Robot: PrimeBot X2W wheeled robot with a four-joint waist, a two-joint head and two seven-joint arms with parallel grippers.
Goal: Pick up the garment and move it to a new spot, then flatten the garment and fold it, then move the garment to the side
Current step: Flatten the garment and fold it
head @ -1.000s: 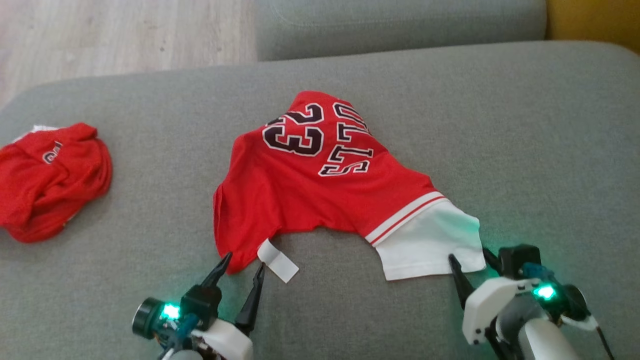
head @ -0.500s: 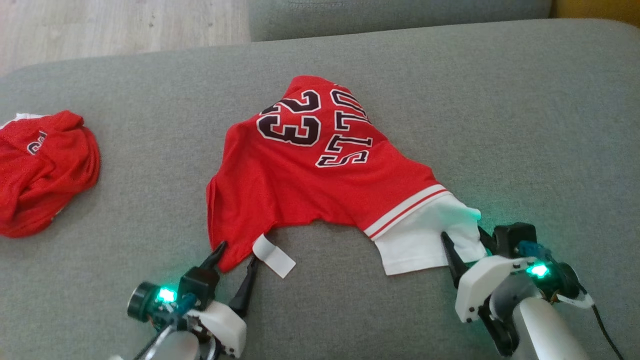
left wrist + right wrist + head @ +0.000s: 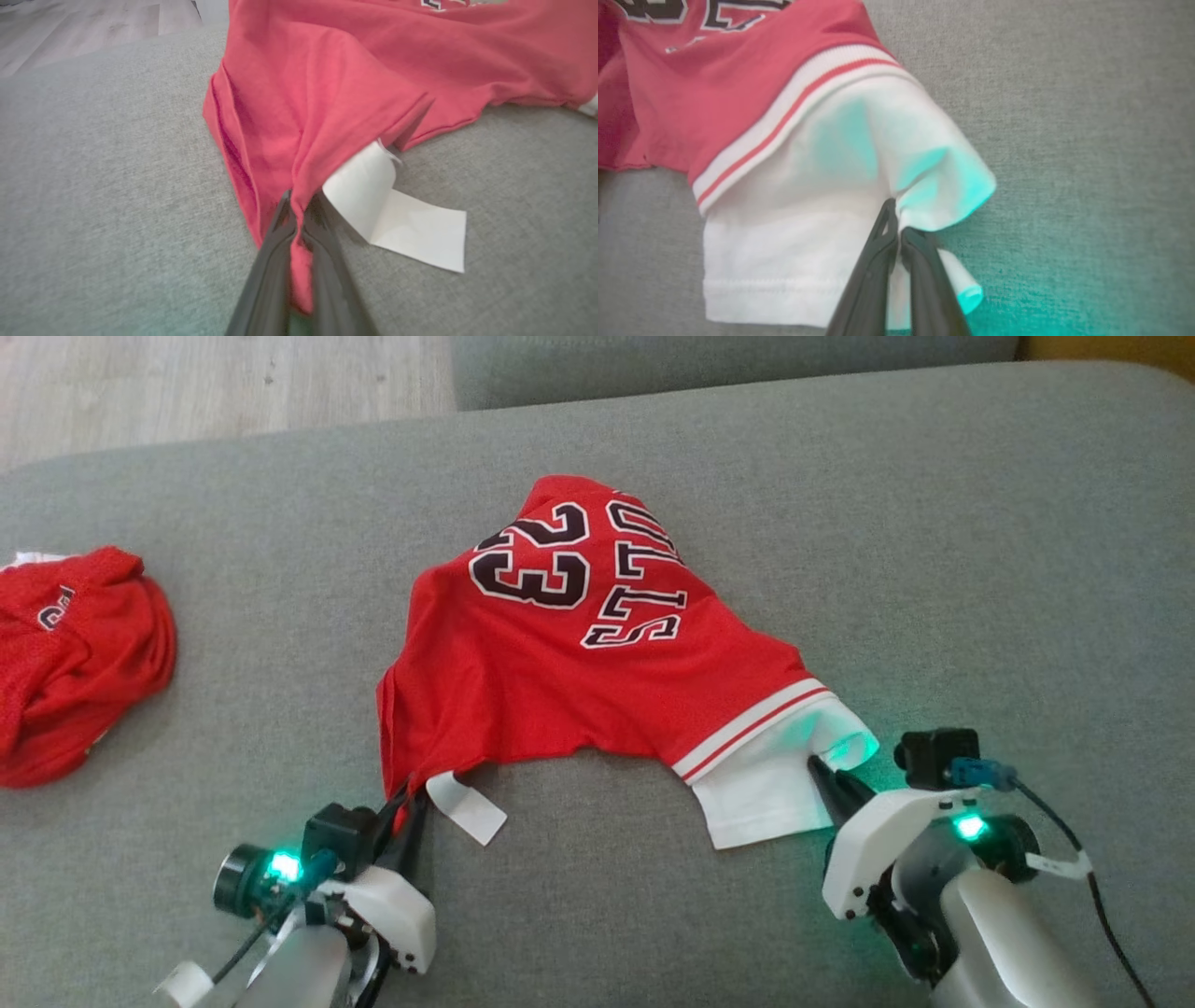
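Observation:
The garment [image 3: 579, 681] is a red jersey with "23" and black-and-white letters, lying bunched on the grey sofa cushion [image 3: 980, 569]. Its white sleeve [image 3: 775, 775] sits at the near right, and a white tag [image 3: 467, 807] hangs at its near left corner. My left gripper [image 3: 406, 795] is shut on the red hem corner [image 3: 299, 205], cloth pinched between its fingers. My right gripper [image 3: 826, 777] is shut on the white sleeve's edge [image 3: 906, 210], which puckers up around the fingertips and glows teal from the wrist light.
A second red garment [image 3: 75, 663] lies crumpled at the cushion's far left. Wooden floor [image 3: 224, 383] shows beyond the cushion's back left edge, and another grey cushion [image 3: 728, 359] stands behind.
Both grippers slid forward onto the garment's near edge and closed on it, left on the red corner, right on the white sleeve. The head camera shifted slightly.

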